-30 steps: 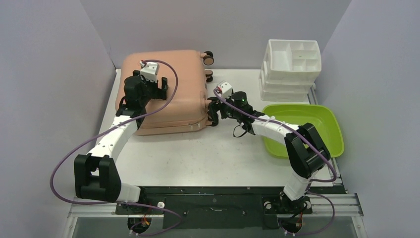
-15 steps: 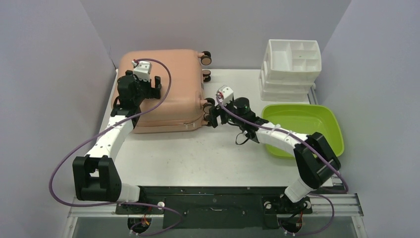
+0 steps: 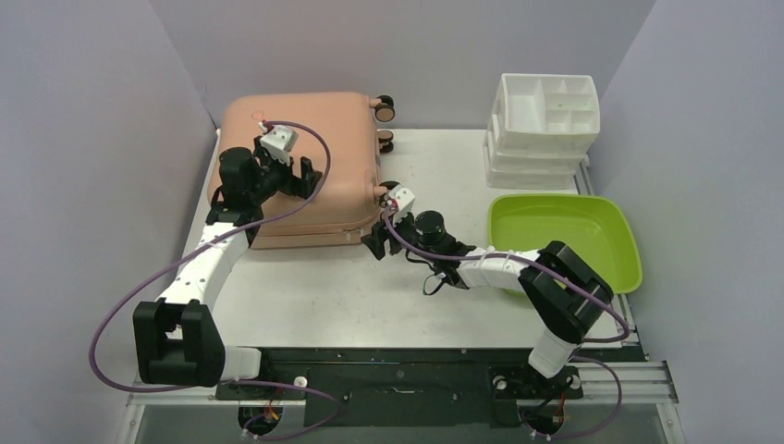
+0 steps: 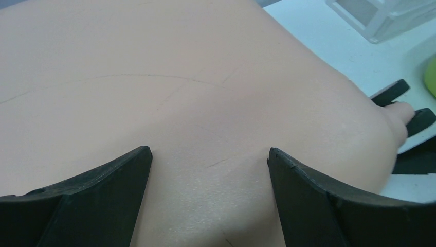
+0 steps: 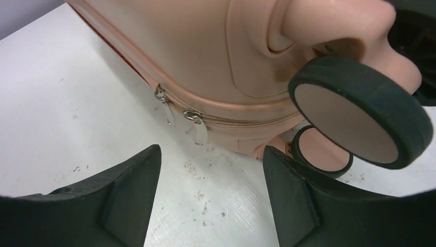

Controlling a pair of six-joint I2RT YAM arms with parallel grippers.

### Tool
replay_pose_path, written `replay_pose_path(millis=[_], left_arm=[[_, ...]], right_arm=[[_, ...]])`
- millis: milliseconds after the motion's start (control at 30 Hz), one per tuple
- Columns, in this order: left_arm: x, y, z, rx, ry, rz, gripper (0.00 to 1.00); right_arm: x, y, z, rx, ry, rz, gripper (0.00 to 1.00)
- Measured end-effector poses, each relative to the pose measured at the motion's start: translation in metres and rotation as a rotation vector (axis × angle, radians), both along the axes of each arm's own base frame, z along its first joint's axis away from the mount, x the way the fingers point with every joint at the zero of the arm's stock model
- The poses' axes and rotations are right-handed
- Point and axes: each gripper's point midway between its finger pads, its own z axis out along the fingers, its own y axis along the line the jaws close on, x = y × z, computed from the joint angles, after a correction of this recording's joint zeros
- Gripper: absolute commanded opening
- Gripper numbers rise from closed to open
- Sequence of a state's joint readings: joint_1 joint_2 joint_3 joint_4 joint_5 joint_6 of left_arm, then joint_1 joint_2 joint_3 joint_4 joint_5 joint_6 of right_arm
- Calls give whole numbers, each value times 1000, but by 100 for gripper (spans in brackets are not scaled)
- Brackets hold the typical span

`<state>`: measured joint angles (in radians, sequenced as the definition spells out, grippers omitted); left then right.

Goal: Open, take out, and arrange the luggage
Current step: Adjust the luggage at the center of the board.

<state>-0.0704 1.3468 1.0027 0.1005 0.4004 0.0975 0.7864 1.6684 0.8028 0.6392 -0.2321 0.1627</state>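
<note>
The salmon-pink luggage (image 3: 347, 139) lies flat and zipped shut at the back left of the table. My left gripper (image 3: 310, 176) hovers open just over its top shell (image 4: 205, 87), with nothing between the fingers (image 4: 103, 185). My right gripper (image 3: 374, 242) is low at the luggage's near right corner and is open over bare table. In the right wrist view, two metal zipper pulls (image 5: 198, 128) hang from the zip just beyond the fingertips. A dark caster wheel (image 5: 360, 113) with a pink hub sits to their right.
A stack of white compartmented organizers (image 3: 545, 125) stands at the back right. A lime-green tray (image 3: 601, 222) lies in front of it, partly under my right arm. Grey walls close in the left, back and right sides.
My right gripper has moved nearer and left along the luggage's right side, down to its near corner. My left gripper has shifted slightly right over the lid.
</note>
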Motion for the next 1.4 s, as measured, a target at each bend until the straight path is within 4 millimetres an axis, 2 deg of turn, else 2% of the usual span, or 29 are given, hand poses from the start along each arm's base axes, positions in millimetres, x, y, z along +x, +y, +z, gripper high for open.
replay_pose_path(millis=[67, 167, 233, 400, 567, 733, 1133, 1400], left_arm=[[-4, -9, 0, -5, 3, -49, 82], [-11, -21, 0, -12, 5, -119, 82], [-15, -28, -1, -18, 8, -158, 82], [-23, -47, -2, -8, 6, -235, 82], [-20, -74, 0, -9, 19, -311, 82], [-15, -96, 2, -36, 36, -366, 85], [-2, -125, 5, -100, 65, -432, 88], [-3, -158, 4, -159, 104, -514, 88]], right_arm=[[4, 4, -7, 4, 16, -9, 65], [7, 7, -16, 6, 41, -24, 56], [7, 11, -18, 11, 53, -24, 55], [2, 22, -21, 27, 71, -15, 52], [1, 29, -17, 18, 61, -41, 38], [4, 28, -20, -4, 63, -75, 37], [9, 35, -23, -24, 51, -125, 31], [9, 39, -25, -32, 76, -151, 37]])
